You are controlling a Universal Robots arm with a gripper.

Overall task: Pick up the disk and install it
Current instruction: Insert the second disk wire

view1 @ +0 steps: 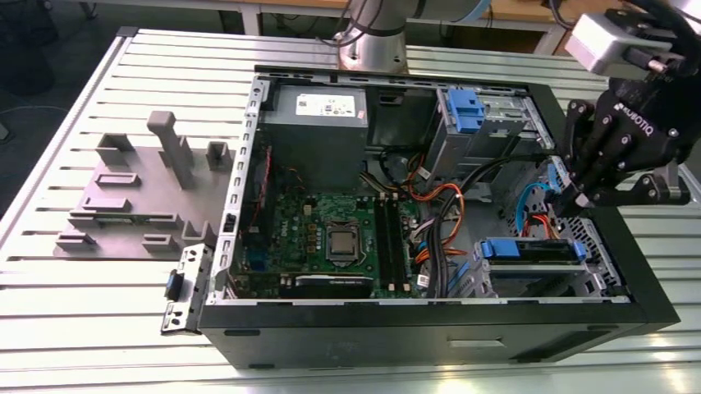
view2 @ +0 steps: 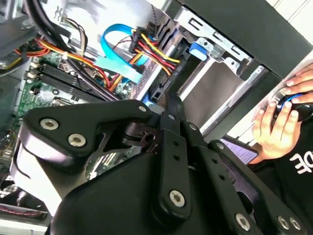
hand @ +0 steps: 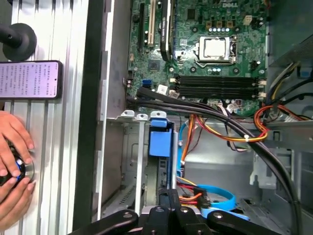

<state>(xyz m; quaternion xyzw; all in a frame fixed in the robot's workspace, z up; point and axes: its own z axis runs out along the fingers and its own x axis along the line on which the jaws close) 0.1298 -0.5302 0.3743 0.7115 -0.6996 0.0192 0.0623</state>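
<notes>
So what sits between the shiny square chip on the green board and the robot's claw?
In the exterior view, black memory slots and a tangle of coloured cables lie between the chip and the gripper.

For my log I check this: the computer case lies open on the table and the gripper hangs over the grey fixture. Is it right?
Not quite. The exterior view shows the gripper over the open computer case, at its end on the exterior view's right; the grey fixture stands apart on the table.

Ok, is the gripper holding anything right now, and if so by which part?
Nothing visible: the gripper is shut with nothing seen between its fingers, close to the blue-tabbed drive in its bay.
</notes>
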